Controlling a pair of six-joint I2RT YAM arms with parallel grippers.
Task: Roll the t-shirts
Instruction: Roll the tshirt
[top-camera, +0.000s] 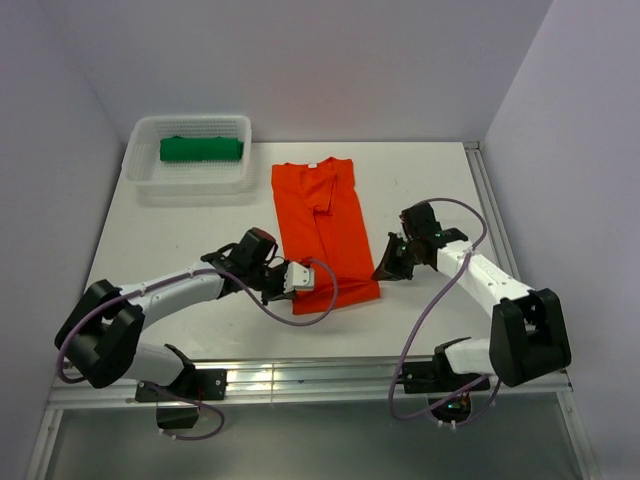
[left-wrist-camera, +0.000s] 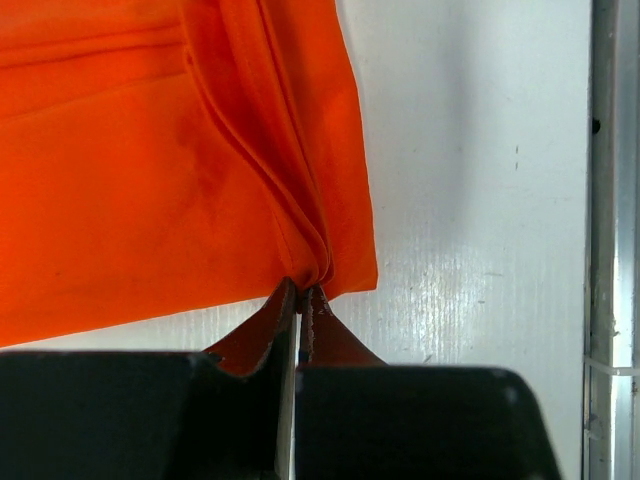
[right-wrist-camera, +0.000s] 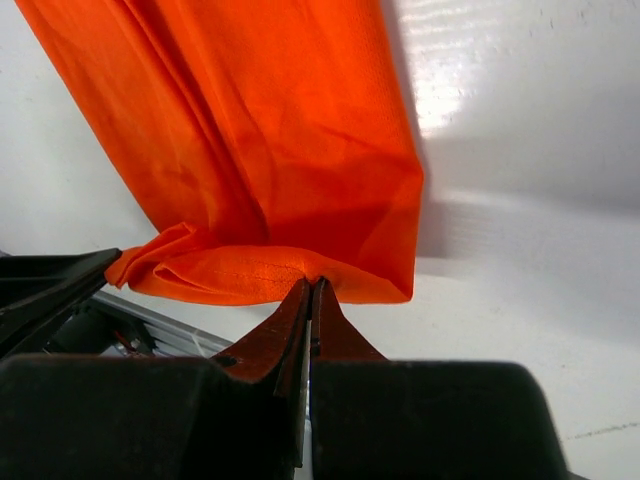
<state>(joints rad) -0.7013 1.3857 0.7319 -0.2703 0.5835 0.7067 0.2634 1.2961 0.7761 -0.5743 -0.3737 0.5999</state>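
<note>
The bright orange-red t-shirt (top-camera: 325, 225) lies in the middle of the white table, folded lengthwise into a narrow strip with the collar at the far end. My left gripper (top-camera: 303, 279) is shut on the shirt's near left corner; in the left wrist view its tips (left-wrist-camera: 303, 287) pinch a bunched fold of the orange cloth (left-wrist-camera: 150, 180). My right gripper (top-camera: 384, 268) is at the near right edge, and its tips (right-wrist-camera: 312, 284) are shut on the stitched hem (right-wrist-camera: 270, 130), which is lifted a little off the table. The green t-shirt (top-camera: 200, 149) lies rolled up in the basket.
A white mesh basket (top-camera: 187, 121) stands at the far left corner of the table. An aluminium rail (top-camera: 300, 378) runs along the near edge, and another (top-camera: 490, 210) along the right side. Purple cables loop from both arms. Grey walls close the back and sides.
</note>
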